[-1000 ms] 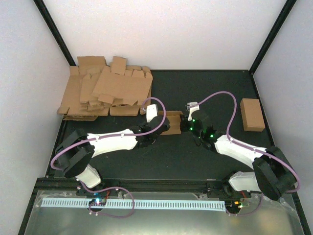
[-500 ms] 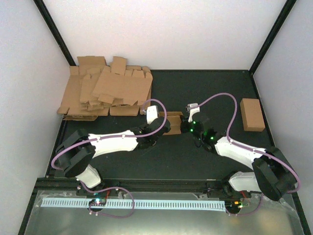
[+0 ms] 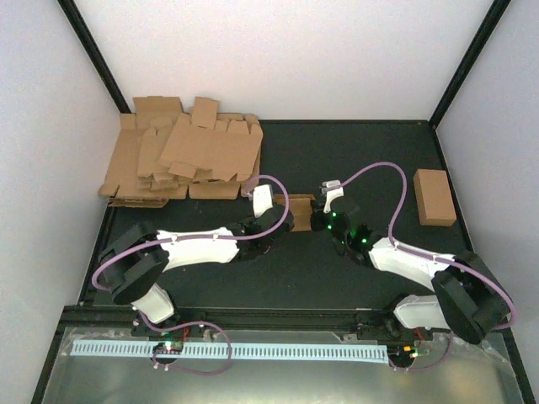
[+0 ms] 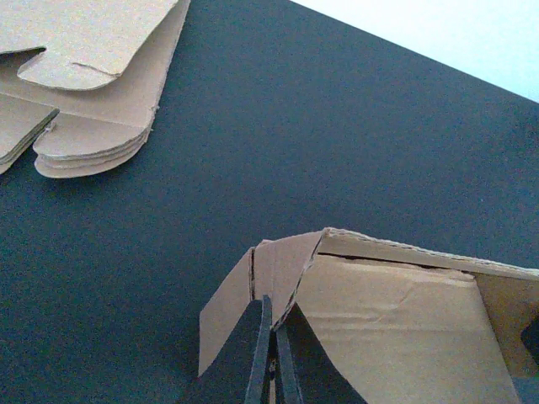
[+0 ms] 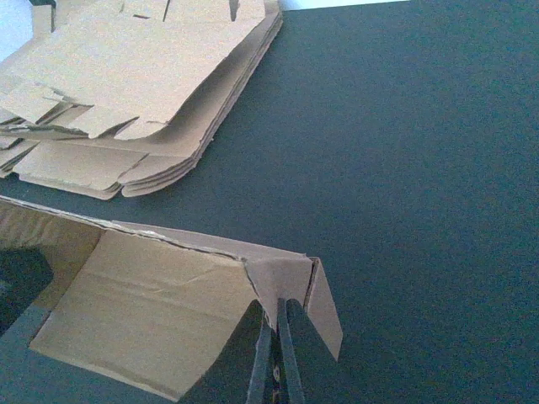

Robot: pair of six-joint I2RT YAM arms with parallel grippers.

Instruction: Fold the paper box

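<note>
We see the paper box [image 3: 296,210] about mid-table held above the matte black table [image 3: 362,160], btwn the two wrists. It's brown corrugated cardbd, half-erected. One broad panel has faint creases and the edges show raw fluting. Flaps w/ rounded corners stick out at both ends, and the right wrist view looks into an open, hollow side.

The left gripper [image 4: 269,358] has thin black fingers [image 4: 253,345] pressed nearly together. They pinch the edge of an end flap, w/ only the cardbd's thickness btwn them. A slit runs down the flap just above the tips.

The right gripper [image 5: 274,358] does the same at the opposite end. Its fingers [image 5: 259,362] are closed on a small corner flap, which bends down just beside the main panel.

The stack of flat blanks [image 3: 181,156] sits in the far-left corner, well apart from the box. The blanks are die-cut w/ rounded tabs, fanned unevenly so the layered edges show.

A closed carton [image 3: 434,197] lies at the table's right side, near the wall. It's a smooth brown brick shape, well apart from both grippers.
</note>
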